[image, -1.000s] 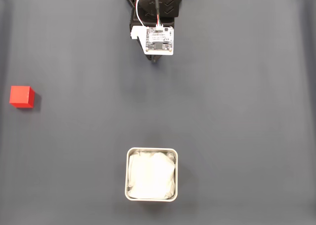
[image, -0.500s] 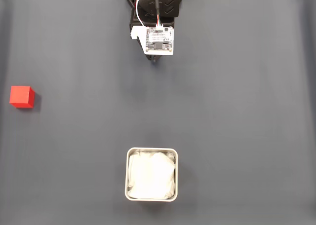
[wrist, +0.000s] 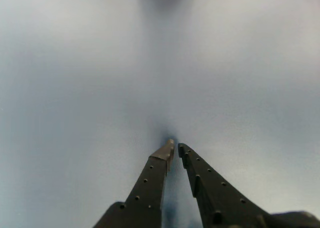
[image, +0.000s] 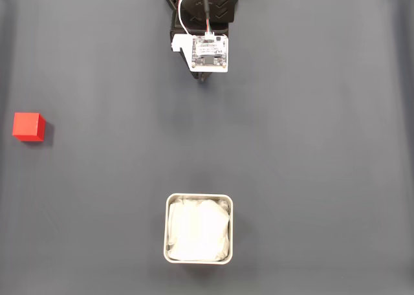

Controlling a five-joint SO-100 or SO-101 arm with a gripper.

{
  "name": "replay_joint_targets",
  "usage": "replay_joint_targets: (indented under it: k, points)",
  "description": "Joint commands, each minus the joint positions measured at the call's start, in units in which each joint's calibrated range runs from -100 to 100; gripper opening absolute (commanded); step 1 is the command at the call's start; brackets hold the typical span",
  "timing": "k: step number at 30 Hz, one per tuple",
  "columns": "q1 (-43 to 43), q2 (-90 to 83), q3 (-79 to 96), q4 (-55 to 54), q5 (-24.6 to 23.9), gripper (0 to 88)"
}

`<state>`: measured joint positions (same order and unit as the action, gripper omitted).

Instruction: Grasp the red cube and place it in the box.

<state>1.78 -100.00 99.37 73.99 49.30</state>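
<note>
The red cube (image: 28, 127) rests on the dark mat at the far left edge of the fixed view. At the bottom centre stands the box (image: 168, 207), pale-rimmed and lined with crumpled white material. The arm is folded at the top centre, with my gripper (image: 205, 80) tucked under its white circuit board, far from both cube and box. In the wrist view the two black fingers (wrist: 150, 180) come together at their tips, and my gripper (wrist: 175, 147) is shut with nothing in it, just above the bare mat.
A dark grey mat (image: 310, 146) covers the whole table. The arm's black base (image: 200, 4) sits at the top edge. Wide bare mat lies between the arm, the cube and the box.
</note>
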Motion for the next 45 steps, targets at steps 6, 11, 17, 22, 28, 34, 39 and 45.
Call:
replay_joint_targets:
  k: [6, 11, 17, 22, 28, 34, 39, 45]
  points:
    - [0.35, 6.15, -18.98, -8.74, 0.29, 0.0]
    - [0.35, 14.21, -35.13, -10.46, 0.49, 0.0]
    - [0.63, 26.34, -51.92, -9.23, 0.44, 0.0]
    - [2.41, 34.49, -61.23, -5.87, 1.32, 0.0]
    - [5.82, 42.72, -71.72, -0.79, 1.17, 0.0]
    - [10.65, 47.75, -77.93, 1.51, 1.47, 0.0]
    - [15.05, 49.74, -79.2, 1.67, 1.9, 0.0]
    - [19.81, 51.82, -79.39, 1.59, 2.25, 0.0]
